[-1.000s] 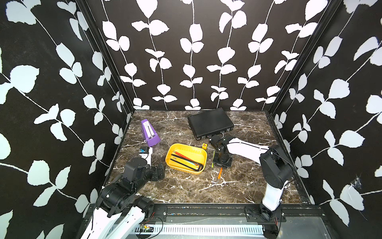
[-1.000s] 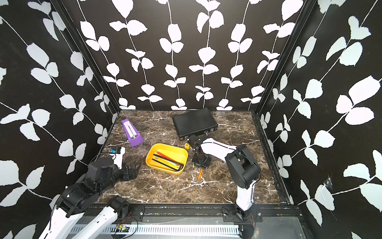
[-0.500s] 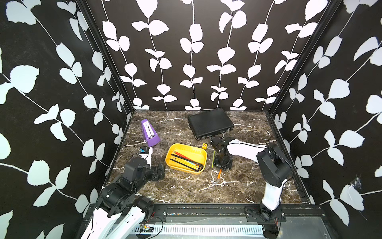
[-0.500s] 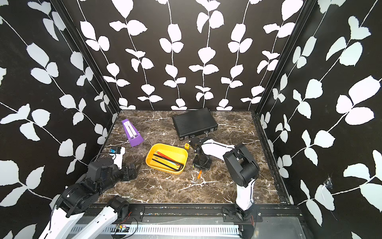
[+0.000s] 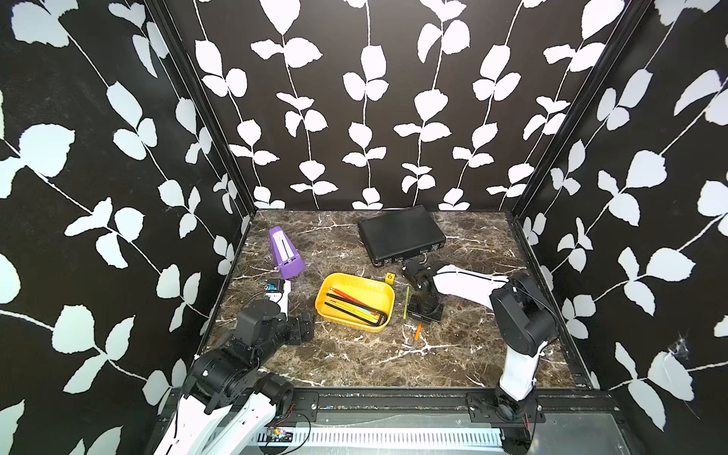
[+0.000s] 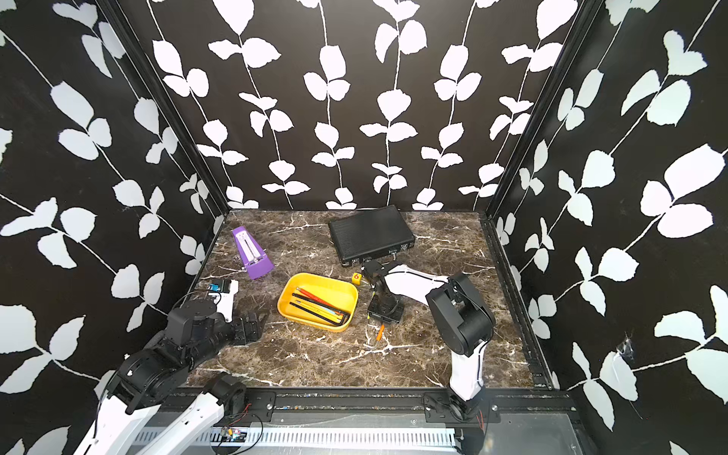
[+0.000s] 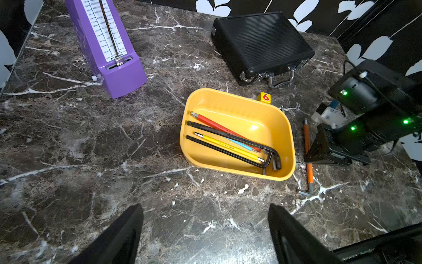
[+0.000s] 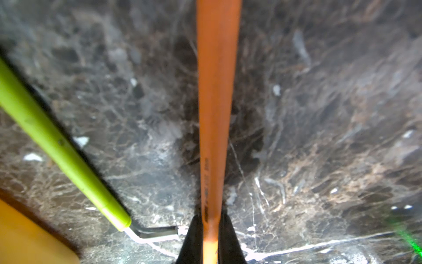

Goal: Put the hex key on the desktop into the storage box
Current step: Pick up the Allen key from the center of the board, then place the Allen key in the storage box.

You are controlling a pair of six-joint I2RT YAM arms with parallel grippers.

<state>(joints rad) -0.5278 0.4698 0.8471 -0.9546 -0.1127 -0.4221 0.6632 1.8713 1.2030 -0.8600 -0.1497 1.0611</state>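
An orange-sleeved hex key (image 8: 215, 114) lies on the dark marble desktop (image 5: 354, 354), right of the yellow storage box (image 5: 366, 287). My right gripper (image 8: 211, 224) points down at it, and both black fingers press the orange shaft from either side. In both top views the key's lower end (image 5: 418, 331) (image 6: 380, 331) sticks out below the right gripper (image 5: 423, 315). A green hex key (image 5: 405, 301) (image 8: 52, 139) lies between the box and the gripper. The box holds several hex keys (image 7: 228, 141). My left gripper (image 7: 205, 208) hovers open at the front left, holding nothing.
A black ribbed case (image 5: 402, 234) lies at the back. A purple metronome (image 5: 285, 252) stands at the back left. A small yellow die (image 5: 389, 278) sits by the box's far right corner. Black leaf-patterned walls enclose three sides.
My right gripper's fingers have closed onto the orange hex key, and the right arm's elbow has shifted slightly left. The left arm has not moved.
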